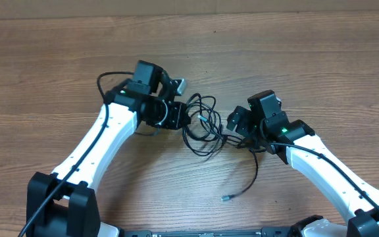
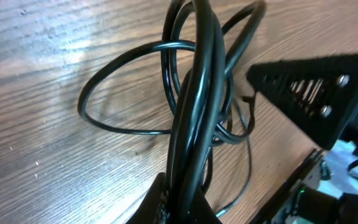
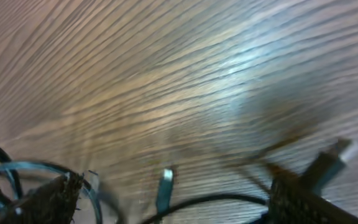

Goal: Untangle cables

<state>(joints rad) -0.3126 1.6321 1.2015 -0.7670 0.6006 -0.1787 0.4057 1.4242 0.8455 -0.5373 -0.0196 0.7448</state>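
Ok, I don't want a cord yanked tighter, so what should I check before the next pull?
1. Left claw shut on the cables: ok.
2. Right claw open: ok.
3. One strand inside the right claw's opening: ok, though how deep it sits, cannot tell.
4. Tangle loosened: not ok, loops bunched between the two claws.
5. Silvery-tipped loose end lying free on the table: ok.

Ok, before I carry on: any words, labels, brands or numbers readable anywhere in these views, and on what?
None can be read. The cables, the left arm, the right arm and the wooden table show no lettering. A green light on the right arm carries no text. The right wrist view is too blurred to tell.
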